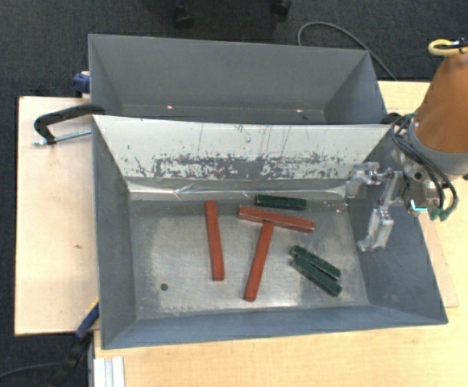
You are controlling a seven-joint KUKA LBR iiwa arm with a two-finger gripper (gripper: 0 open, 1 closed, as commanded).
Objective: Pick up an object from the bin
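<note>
Altogether, three red sticks [215, 240] and three green bars [315, 269] lie scattered.

**My arm, as it looks**

My wrist wears a smooth orange cover [457, 95], broad and rounded like a bell, with a pale yellowish loop [447, 47] at its top. Under the cover sits a dark grey collar [417, 150]. Dark cables [441, 185] curl out from it, and beside them is a small teal fitting [433, 209]. My gripper [374, 239] is bare silver metal, blocky, built from brackets and pale plates.
</note>
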